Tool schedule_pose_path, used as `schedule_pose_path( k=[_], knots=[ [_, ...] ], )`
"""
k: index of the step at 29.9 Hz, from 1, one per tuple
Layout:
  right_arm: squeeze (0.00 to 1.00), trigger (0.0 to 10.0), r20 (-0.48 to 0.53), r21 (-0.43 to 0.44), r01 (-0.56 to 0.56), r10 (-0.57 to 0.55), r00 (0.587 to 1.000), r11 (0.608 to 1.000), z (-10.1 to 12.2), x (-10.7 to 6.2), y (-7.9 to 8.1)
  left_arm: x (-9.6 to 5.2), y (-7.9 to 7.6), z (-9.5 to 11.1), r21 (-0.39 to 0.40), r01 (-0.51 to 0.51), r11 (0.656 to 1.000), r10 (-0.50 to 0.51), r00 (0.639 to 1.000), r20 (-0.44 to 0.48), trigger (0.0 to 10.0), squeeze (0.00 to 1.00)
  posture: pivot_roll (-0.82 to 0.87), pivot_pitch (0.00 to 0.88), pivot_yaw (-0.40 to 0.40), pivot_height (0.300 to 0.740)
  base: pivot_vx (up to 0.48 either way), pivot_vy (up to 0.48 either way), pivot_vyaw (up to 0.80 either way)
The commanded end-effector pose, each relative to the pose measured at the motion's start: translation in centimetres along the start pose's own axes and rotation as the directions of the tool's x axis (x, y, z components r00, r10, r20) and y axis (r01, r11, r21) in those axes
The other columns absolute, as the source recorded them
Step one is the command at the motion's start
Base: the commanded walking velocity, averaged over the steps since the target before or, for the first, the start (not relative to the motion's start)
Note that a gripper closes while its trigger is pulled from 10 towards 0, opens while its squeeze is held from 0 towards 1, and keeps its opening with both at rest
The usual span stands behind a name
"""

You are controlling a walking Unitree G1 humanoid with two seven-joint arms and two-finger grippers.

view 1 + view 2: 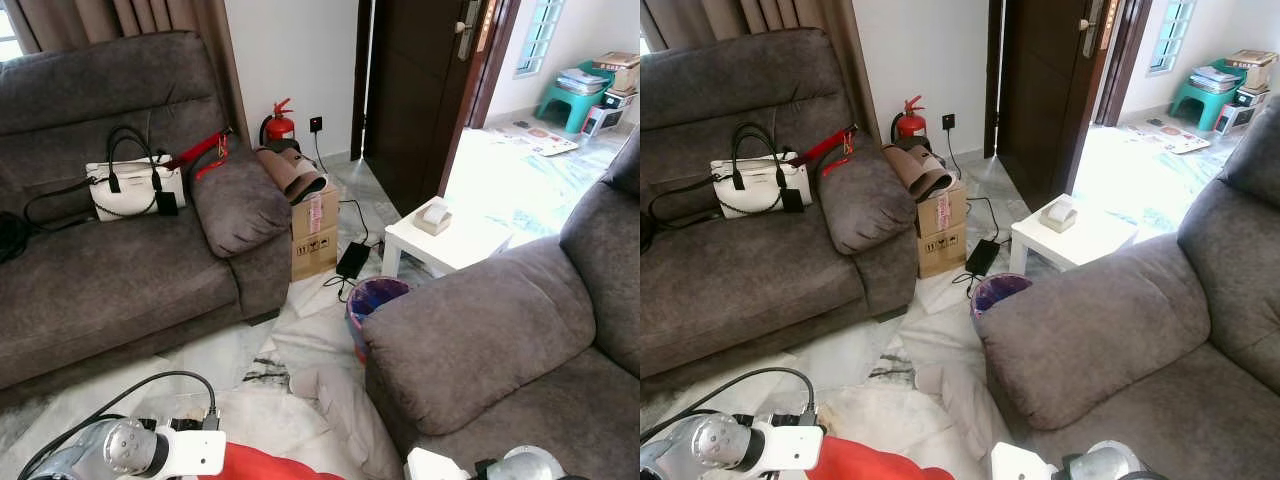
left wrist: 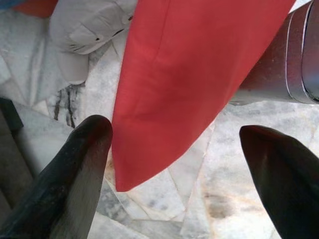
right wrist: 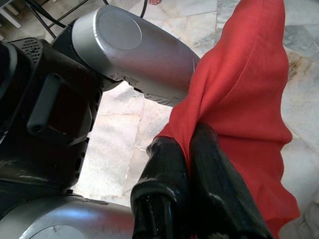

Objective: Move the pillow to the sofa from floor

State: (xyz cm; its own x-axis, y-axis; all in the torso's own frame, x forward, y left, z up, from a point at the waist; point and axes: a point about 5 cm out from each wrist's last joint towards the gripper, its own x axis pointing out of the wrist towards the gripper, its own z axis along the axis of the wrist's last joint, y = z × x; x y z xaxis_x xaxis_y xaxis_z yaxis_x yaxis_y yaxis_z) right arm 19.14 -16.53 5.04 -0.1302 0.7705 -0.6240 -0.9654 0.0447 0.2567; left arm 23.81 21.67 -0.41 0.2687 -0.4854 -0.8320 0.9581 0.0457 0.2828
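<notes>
Head cam first: the red pillow [image 1: 262,465] was right down at the bottom edge between my two arms, so clear of the tiles but nowhere near a cushion yet. I had the grey sofa [image 1: 110,270] across to my left with a white handbag [image 1: 135,187] on it, and a second grey sofa [image 1: 1140,340] close on my right. So I'd call the pickup done, the carry and drop still to go.

Left wrist cam: my left gripper [image 2: 174,164] was spread wide, with a corner of the pillow hanging between the fingers and marble floor [image 2: 219,184] underneath, not pinching anything.

Right wrist cam: my right gripper [image 3: 192,154] was squeezed together on a bunched fold of the red fabric, doing all the holding.

Writing-wise, the cardboard box [image 1: 315,235] by the sofa had handling symbols printed on it, too small to read.
</notes>
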Motion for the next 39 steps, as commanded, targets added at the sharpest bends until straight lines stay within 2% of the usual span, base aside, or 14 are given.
schedule_pose_path(
  k=[1, 3, 12, 19, 22, 27, 36, 37, 38, 39],
  knots=[
    [0.00, 10.0, 0.086, -0.080, -0.035, 0.042, 0.995, 0.996, 2.2, -0.2, 0.5, 0.1, -0.6, -0.6, 0.017, 0.015, 1.000, -0.015, 1.000, -0.026, 10.0, 0.00, 0.04, 0.029, 0.046, 0.740, 0.000, 0.000, 0.00],
    [0.00, 10.0, 0.093, -0.089, -0.040, 0.048, 0.995, 0.995, 2.7, -0.6, 0.8, 0.3, -0.8, -0.7, 0.038, -0.005, 0.999, 0.007, 0.999, -0.039, 10.0, 0.00, 0.03, 0.032, 0.042, 0.740, 0.000, 0.000, 0.00],
    [0.00, 10.0, 0.074, -0.098, -0.035, 0.043, 0.996, 0.995, 2.8, -1.5, 1.6, 0.8, -0.7, -0.3, 0.037, -0.058, 0.998, 0.059, 0.998, -0.009, 10.0, 0.00, 0.02, 0.040, 0.033, 0.740, 0.000, 0.000, 0.00],
    [0.00, 10.0, 0.075, -0.082, -0.039, 0.045, 0.996, 0.996, 2.8, -1.7, 2.1, 0.8, 0.5, 0.6, 0.034, -0.124, 0.992, 0.122, 0.991, 0.052, 10.0, 0.00, 0.02, 0.045, 0.030, 0.740, 0.000, 0.000, 0.00],
    [0.00, 10.0, 0.073, -0.078, -0.047, 0.053, 0.996, 0.996, 2.7, -1.8, 2.4, 0.8, 1.0, 0.6, 0.003, -0.150, 0.989, 0.150, 0.988, 0.046, 10.0, 0.00, 0.01, 0.043, 0.030, 0.740, 0.000, 0.000, 0.00],
    [0.00, 10.0, 0.071, -0.079, -0.041, 0.047, 0.996, 0.996, 2.8, -2.1, 2.5, 0.9, 0.6, 0.2, -0.024, -0.124, 0.992, 0.125, 0.992, 0.028, 10.0, 0.00, -0.01, 0.047, 0.026, 0.740, 0.000, 0.000, 0.00],
    [0.00, 10.0, 0.069, -0.082, -0.021, 0.027, 0.997, 0.996, 3.1, -2.9, 2.5, 1.8, -1.2, -0.1, -0.130, -0.039, 0.991, 0.042, 0.999, 0.015, 10.0, 0.00, -0.03, 0.050, 0.010, 0.740, 0.000, 0.000, 0.00],
    [0.00, 10.0, 0.063, -0.085, -0.013, 0.018, 0.998, 0.996, 3.1, -3.0, 2.4, 1.9, -1.2, -0.1, -0.136, -0.044, 0.990, 0.047, 0.999, 0.019, 8.8, 0.00, -0.03, 0.049, 0.008, 0.740, 0.000, 0.000, 0.00],
    [0.00, 10.0, 0.061, -0.086, -0.008, 0.013, 0.998, 0.996, 3.1, -3.0, 2.3, 1.9, -1.2, -0.1, -0.137, -0.048, 0.989, 0.051, 0.999, 0.020, 8.8, 0.00, -0.03, 0.049, 0.008, 0.740, 0.000, 0.000, 0.00],
    [0.00, 10.0, 0.059, -0.086, -0.006, 0.011, 0.998, 0.996, 3.1, -3.0, 2.2, 1.9, -1.2, -0.1, -0.147, -0.052, 0.988, 0.055, 0.998, 0.018, 0.0, 0.00, -0.02, 0.049, 0.003, 0.740, 0.000, 0.000, 0.00]
  ],
)
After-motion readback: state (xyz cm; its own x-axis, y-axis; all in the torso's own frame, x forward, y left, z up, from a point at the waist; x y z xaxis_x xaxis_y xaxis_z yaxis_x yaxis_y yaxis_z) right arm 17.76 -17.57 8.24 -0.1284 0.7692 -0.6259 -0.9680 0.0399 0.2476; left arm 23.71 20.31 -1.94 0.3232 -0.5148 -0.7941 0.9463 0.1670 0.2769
